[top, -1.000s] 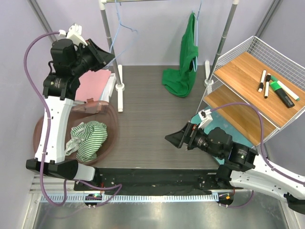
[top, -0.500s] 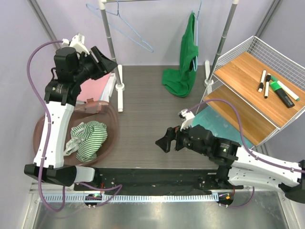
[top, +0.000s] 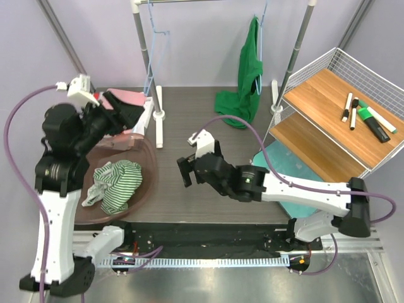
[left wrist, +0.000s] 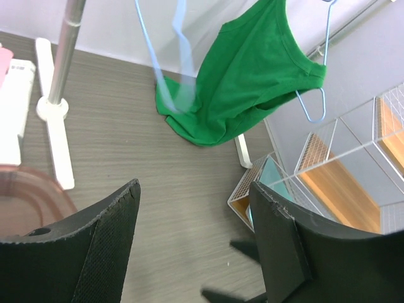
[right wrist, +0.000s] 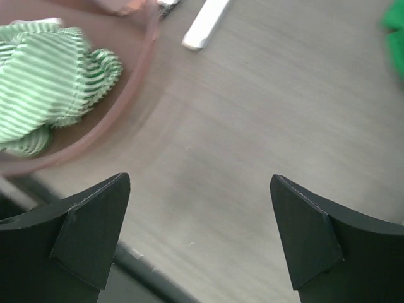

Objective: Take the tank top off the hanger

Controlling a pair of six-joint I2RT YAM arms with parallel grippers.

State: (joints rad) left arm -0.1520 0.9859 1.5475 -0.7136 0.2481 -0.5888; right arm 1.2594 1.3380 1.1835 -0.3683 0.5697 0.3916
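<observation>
A green tank top (top: 248, 66) hangs on a light blue hanger (top: 261, 14) at the right end of the rail, its lower part heaped on the table (top: 232, 104). The left wrist view shows the tank top (left wrist: 246, 69) and the hanger's wire (left wrist: 315, 110) far ahead. My left gripper (top: 129, 111) is open and empty at the left, over the basin's far edge (left wrist: 196, 188). My right gripper (top: 185, 172) is open and empty low over the table's middle (right wrist: 199, 182), well short of the tank top.
An empty blue hanger (top: 153, 47) hangs at the rail's left end beside the rack's left pole (top: 146, 60). A brown basin (top: 149, 189) holds a striped green-white garment (top: 117, 183). A wire shelf (top: 328, 101) with markers (top: 363, 117) stands at the right.
My right arm has swung left across the table to its middle. My left arm has drawn back to the left. The empty hanger has swung back.
</observation>
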